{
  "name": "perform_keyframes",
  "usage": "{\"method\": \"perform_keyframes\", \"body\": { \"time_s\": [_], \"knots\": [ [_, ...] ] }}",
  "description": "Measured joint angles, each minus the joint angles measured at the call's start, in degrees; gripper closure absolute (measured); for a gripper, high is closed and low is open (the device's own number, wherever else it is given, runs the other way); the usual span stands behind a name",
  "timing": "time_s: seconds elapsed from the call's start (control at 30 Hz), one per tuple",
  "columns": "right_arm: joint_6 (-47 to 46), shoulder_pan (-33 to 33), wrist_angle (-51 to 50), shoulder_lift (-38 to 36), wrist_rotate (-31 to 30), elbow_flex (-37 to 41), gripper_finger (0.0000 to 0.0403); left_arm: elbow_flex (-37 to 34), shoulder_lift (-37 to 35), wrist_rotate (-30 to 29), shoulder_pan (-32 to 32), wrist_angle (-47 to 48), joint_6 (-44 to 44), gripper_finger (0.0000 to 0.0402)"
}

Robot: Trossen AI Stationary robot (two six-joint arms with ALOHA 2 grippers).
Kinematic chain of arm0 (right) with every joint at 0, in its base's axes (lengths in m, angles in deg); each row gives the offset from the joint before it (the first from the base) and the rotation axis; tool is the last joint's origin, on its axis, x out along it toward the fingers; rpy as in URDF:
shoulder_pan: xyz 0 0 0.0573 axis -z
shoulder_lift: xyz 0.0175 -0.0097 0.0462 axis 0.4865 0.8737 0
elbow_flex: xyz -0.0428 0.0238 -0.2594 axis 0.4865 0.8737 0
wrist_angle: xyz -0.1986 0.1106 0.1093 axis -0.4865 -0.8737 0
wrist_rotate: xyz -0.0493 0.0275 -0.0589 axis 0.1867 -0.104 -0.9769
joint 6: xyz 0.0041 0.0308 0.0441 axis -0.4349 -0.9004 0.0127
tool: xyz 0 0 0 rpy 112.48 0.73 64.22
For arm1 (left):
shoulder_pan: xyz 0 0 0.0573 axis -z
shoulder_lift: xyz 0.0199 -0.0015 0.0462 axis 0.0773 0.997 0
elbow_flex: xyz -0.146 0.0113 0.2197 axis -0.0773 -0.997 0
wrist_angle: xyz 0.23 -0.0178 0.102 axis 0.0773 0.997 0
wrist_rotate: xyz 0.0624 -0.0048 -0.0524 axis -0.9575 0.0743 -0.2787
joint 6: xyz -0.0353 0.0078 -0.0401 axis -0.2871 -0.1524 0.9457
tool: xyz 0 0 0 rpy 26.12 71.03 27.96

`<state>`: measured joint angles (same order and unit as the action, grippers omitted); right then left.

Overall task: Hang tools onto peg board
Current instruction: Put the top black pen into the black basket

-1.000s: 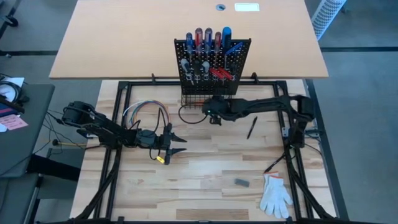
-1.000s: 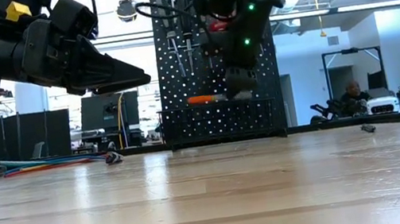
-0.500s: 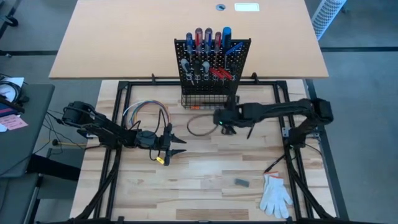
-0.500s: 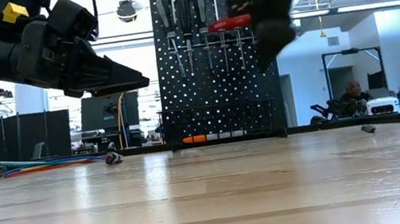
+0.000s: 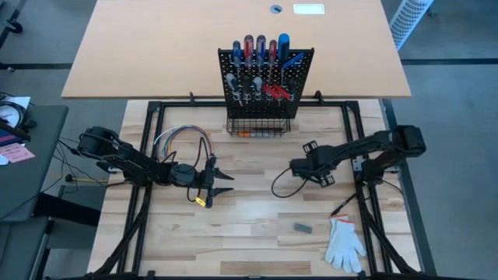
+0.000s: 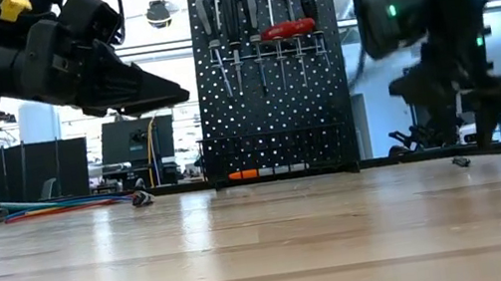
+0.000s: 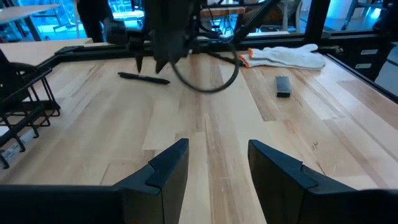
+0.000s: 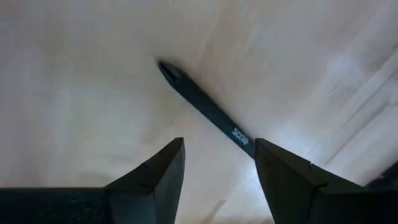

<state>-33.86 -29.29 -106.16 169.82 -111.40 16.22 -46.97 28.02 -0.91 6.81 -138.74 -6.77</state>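
Note:
The black peg board (image 5: pixel 264 74) stands at the table's far middle, with screwdrivers (image 6: pixel 250 9) hanging in its rings. An orange-handled tool (image 6: pixel 246 174) lies in the basket at its base. A slim black tool (image 8: pixel 205 109) lies flat on the table right of centre. My right gripper (image 5: pixel 315 163) hangs over it, pointing steeply down and open, one finger on either side and apart from it. My left gripper (image 5: pixel 226 180) stays open and level above the table's left middle, with nothing between its fingers (image 7: pixel 168 168).
A white glove (image 5: pixel 345 245) and a small dark block (image 5: pixel 302 228) lie near the front right, with another thin tool (image 5: pixel 342 206) beside them. A loop of coloured wires (image 5: pixel 183 140) lies at the left. A black cable (image 5: pixel 282 185) loops below my right arm.
My right gripper has left the peg board's basket and swung toward the table's near right. It sank and tipped from nearly level to steeply down, and now hangs over the black tool. The orange-handled tool has dropped to the basket's bottom.

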Motion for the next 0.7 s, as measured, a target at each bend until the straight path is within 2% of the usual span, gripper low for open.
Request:
{"method": "perform_keyframes", "body": {
  "time_s": [0.13, 0.33, 0.5, 0.63, 0.7],
  "knots": [
    [1.5, 1.4, 2.6, 3.9, -0.5, 0.4, 0.0239, 0.2, 0.0, 0.0, 0.0, 0.2, -0.4, 0.024],
    [4.7, 2.8, 3.7, 8.7, 0.2, 0.0, 0.0306, 0.3, 0.0, 0.0, 0.0, 0.5, -0.3, 0.024],
    [0.1, 1.9, 3.3, 9.7, 2.0, -1.7, 0.0379, 0.3, 0.0, 0.0, 0.0, 0.8, -0.4, 0.024],
    [-4.8, 0.6, 4.7, 8.1, 2.4, -2.9, 0.0388, 0.3, 0.0, 0.0, 0.0, 1.5, -0.3, 0.024],
    [-6.8, -0.4, 8.9, 6.8, 2.9, -3.4, 0.0388, 0.3, 0.0, 0.0, 0.0, 1.5, -0.3, 0.024]
  ]
}}
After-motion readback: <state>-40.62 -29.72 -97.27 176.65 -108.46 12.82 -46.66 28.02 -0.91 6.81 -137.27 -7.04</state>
